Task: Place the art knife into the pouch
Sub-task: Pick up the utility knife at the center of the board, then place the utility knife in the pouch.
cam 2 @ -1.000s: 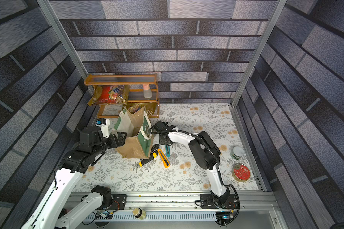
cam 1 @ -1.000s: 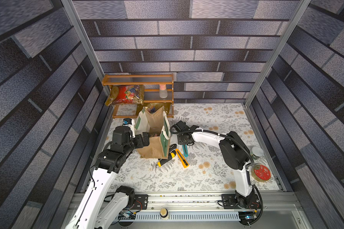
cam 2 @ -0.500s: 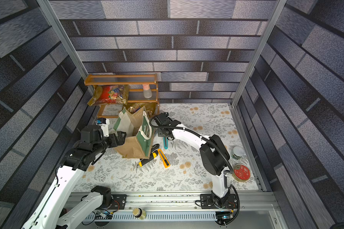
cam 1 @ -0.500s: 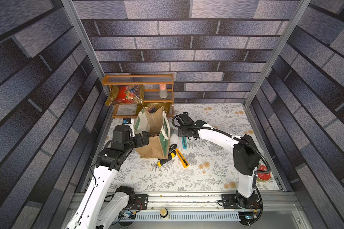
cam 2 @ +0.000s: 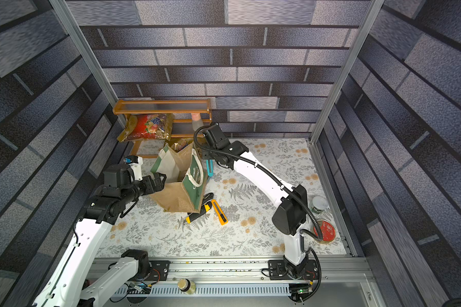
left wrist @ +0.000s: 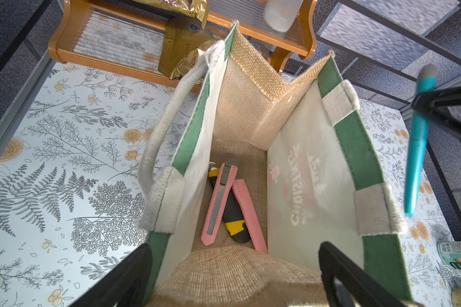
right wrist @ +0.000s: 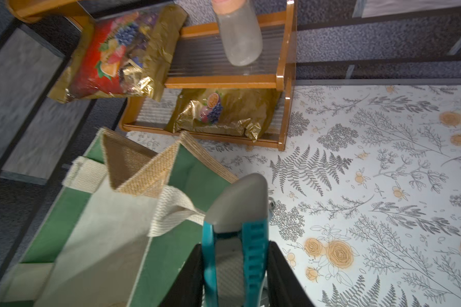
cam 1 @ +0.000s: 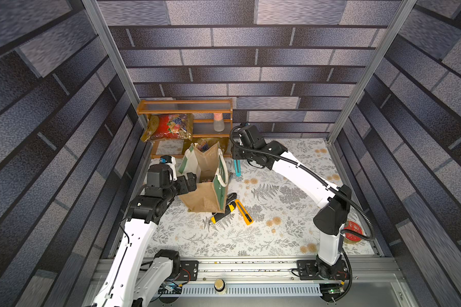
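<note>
High stereo pair, wrist close-ups (shared pouch (left wrist: 290, 172))

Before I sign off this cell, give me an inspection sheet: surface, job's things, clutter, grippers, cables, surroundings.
Surface: floral-print table cover, flat, no spills seen.
Job's things: tan burlap tote pouch with green panels, upright, open; slim teal art knife held beside it, not yet inside; two pink knives and a yellow-black knife inside.
Clutter: yellow-black cutter, orange cutter on the cover; wooden shelf with gold foil snack bags; red round tin.
Grippers: left gripper open, astride the pouch's end; right gripper shut on the teal knife.
Cables: black ribbed conduit along the right arm.
Surroundings: grey brick-patterned walls.
</note>
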`<state>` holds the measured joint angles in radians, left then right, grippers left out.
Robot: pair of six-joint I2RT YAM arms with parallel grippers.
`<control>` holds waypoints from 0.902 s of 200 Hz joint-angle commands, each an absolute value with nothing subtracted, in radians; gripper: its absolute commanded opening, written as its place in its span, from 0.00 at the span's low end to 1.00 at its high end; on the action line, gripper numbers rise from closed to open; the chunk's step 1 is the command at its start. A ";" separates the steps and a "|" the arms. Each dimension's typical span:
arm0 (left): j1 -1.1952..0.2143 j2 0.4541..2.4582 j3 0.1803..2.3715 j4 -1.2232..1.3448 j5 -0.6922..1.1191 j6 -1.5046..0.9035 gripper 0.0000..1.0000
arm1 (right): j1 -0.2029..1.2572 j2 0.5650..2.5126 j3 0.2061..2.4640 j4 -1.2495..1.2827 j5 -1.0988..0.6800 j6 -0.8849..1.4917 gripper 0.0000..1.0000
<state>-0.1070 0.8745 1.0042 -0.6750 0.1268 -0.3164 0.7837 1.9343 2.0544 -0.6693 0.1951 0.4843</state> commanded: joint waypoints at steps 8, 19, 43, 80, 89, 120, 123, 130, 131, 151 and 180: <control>-0.098 0.878 1.040 -0.687 0.133 -0.291 1.00 | 0.795 2.004 2.226 -0.735 0.103 0.466 0.22; -0.098 0.879 1.038 -0.684 0.133 -0.291 1.00 | 0.801 2.042 2.293 -0.752 0.081 0.466 0.22; -0.098 0.878 1.032 -0.681 0.137 -0.291 1.00 | 0.815 2.119 2.431 -0.783 0.035 0.470 0.22; -0.098 0.873 1.019 -0.670 0.141 -0.293 1.00 | 0.841 2.223 2.592 -0.805 -0.021 0.491 0.21; -0.098 0.874 1.017 -0.670 0.146 -0.292 1.00 | 0.846 2.239 2.616 -0.805 -0.037 0.499 0.21; -0.100 0.875 1.014 -0.663 0.164 -0.299 1.00 | 0.863 2.256 2.625 -0.784 -0.055 0.515 0.22; -0.100 0.874 1.015 -0.662 0.164 -0.298 1.00 | 0.866 2.256 2.626 -0.782 -0.057 0.517 0.22; -0.100 0.876 1.014 -0.662 0.163 -0.298 1.00 | 0.867 2.260 2.627 -0.780 -0.064 0.521 0.22; -0.100 0.876 1.013 -0.661 0.163 -0.298 1.00 | 0.867 2.260 2.627 -0.779 -0.067 0.522 0.22; -0.099 0.877 1.011 -0.657 0.166 -0.299 1.00 | 0.871 2.271 2.626 -0.777 -0.088 0.544 0.22; -0.099 0.874 1.005 -0.656 0.166 -0.298 1.00 | 0.874 2.293 2.665 -0.821 -0.080 0.548 0.22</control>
<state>-0.1028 0.8761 1.0046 -0.6697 0.1543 -0.3164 0.8646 2.2593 2.6072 -0.7841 -0.0704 0.5270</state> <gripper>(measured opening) 0.998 0.366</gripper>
